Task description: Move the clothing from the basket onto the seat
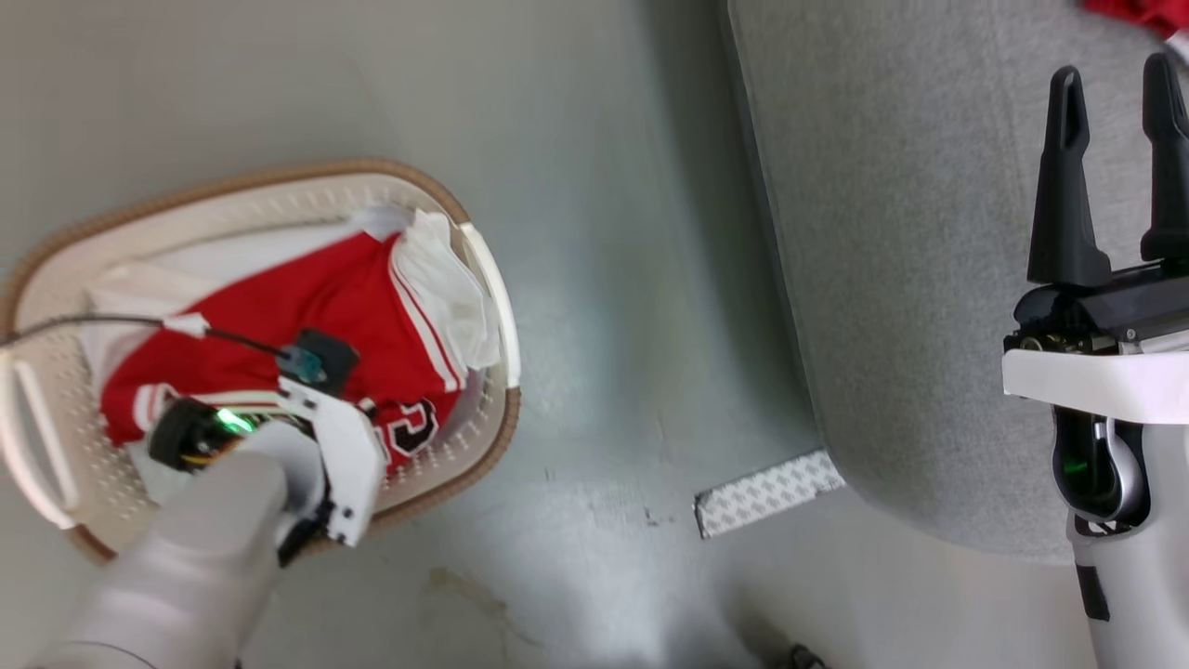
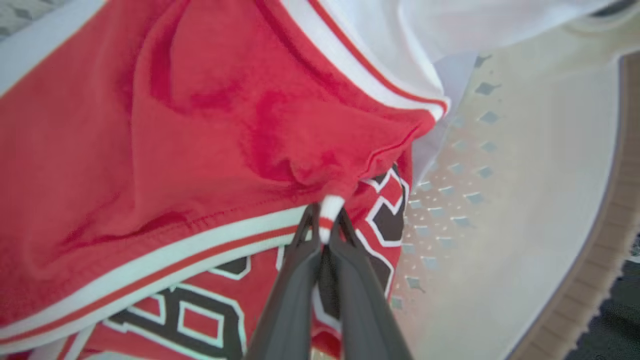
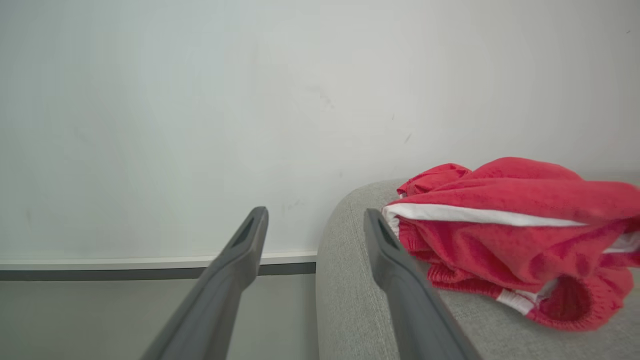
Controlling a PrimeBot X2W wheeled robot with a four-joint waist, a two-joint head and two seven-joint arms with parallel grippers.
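Red clothing (image 1: 325, 307) with white stripes and black-and-white lettering lies in the cream basket (image 1: 307, 190) on the floor at the left. My left gripper (image 2: 326, 222) reaches down into the basket and is shut on a fold of the striped hem of this clothing (image 2: 200, 150). My left arm (image 1: 279, 446) hides the fingertips in the head view. Over the grey seat (image 1: 882, 232) at the right, my right gripper (image 1: 1115, 93) hangs open with nothing in it. Another red garment (image 3: 515, 235) lies on the seat (image 3: 350, 280), just right of my right gripper (image 3: 315, 222).
A pale white sheet (image 1: 446, 279) is bunched against the basket's right wall. A strip of patterned tape (image 1: 766, 492) lies on the floor by the seat's near corner. Bare grey floor separates basket and seat. A pale wall with a skirting board (image 3: 125, 265) stands behind the seat.
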